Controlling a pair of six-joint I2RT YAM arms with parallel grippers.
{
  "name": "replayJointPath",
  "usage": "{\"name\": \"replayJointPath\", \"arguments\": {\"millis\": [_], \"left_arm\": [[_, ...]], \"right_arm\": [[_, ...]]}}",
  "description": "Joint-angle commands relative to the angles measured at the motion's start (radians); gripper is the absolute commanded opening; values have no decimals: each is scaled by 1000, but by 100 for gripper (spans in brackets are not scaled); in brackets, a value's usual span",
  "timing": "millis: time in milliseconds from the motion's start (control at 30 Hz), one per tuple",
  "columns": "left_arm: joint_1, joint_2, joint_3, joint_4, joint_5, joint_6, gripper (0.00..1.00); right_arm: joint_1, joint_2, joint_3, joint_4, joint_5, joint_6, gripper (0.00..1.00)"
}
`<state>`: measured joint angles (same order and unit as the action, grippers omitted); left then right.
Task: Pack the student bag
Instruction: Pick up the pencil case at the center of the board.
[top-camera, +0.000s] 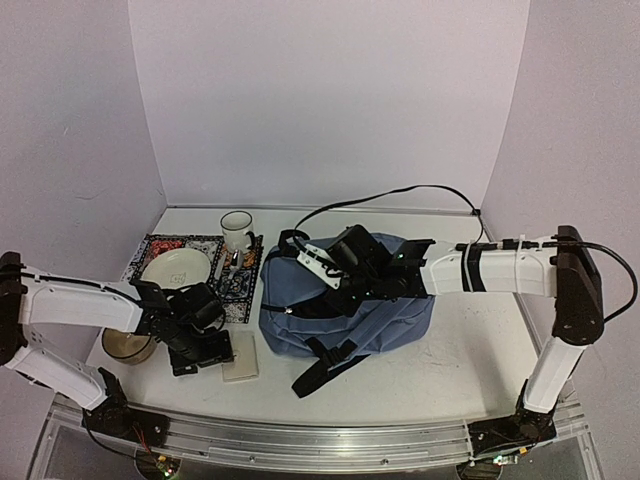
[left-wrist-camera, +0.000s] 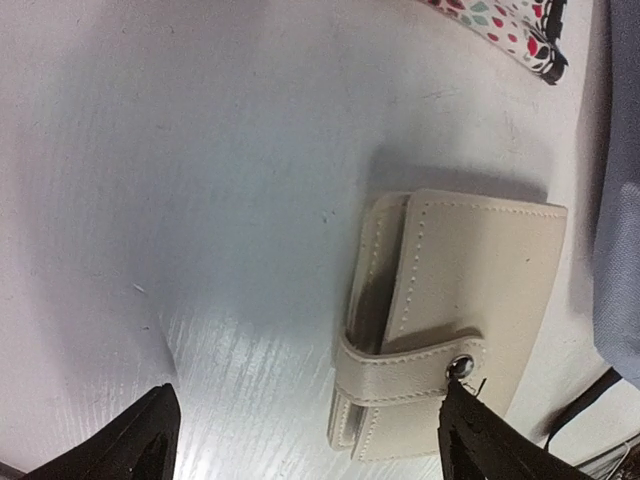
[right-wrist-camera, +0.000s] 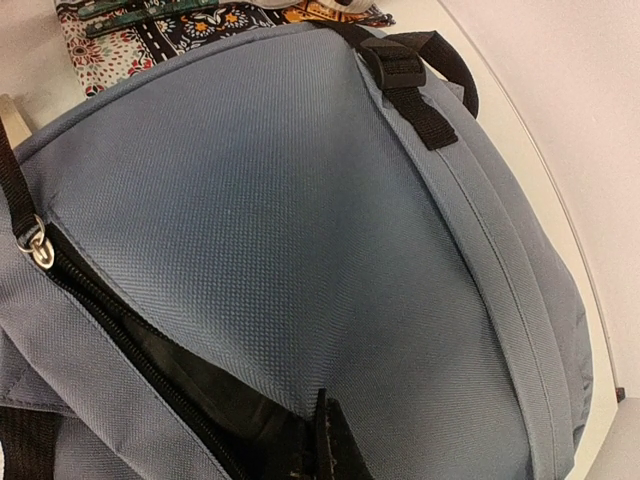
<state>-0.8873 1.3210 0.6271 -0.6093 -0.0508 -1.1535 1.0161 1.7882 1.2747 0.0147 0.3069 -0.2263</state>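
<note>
So the student bag (top-camera: 345, 310) is lying in the middle of the table (top-camera: 470, 350). It's blue-grey, with black straps trailing toward the near edge. The right claw (right-wrist-camera: 322, 445) is down on top of it, pinched fully closed, tips right at the lip of the zip opening (right-wrist-camera: 170, 365). Can't honestly tell if any fabric is caught between the fingers, since the wrist view cuts them off at its bottom edge. The inside of the bag is just a dark slit, nothing readable in there.

The left claw (left-wrist-camera: 312, 450) is off to the bag's left, low over the table, spread wide and holding nothing. A cream wallet (left-wrist-camera: 460, 300) with a snap tab lies flat just beside the bag's left side. In the wrist view one fingertip (left-wrist-camera: 480, 445) overlaps the wallet's snap corner, and the other sits well clear over bare table. Touching or just above? Can't tell, only the very tips show.

Further left of the bag and a bit behind it there's a patterned placemat (top-camera: 200, 262) with a pale plate (top-camera: 176, 268) on it and a white mug (top-camera: 237, 231) at its back edge. There are also some small bits on the mat's bag-side end I can't make out. A tan bowl (top-camera: 128, 345) is half hidden by the left arm. A black cable (top-camera: 400, 192) loops behind the bag. The table is white, the walls (top-camera: 330, 100) plain pale lilac.
</note>
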Motion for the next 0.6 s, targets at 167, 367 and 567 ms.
{"name": "replayJointPath", "arguments": {"millis": [167, 367, 567], "left_arm": [[-96, 134, 150, -3, -38, 18, 99], [-164, 266, 233, -68, -92, 5, 99], [-201, 359, 271, -152, -138, -15, 99]], "right_arm": [[9, -37, 29, 52, 6, 25, 0], [9, -44, 24, 51, 8, 29, 0], [8, -41, 22, 53, 6, 31, 0]]}}
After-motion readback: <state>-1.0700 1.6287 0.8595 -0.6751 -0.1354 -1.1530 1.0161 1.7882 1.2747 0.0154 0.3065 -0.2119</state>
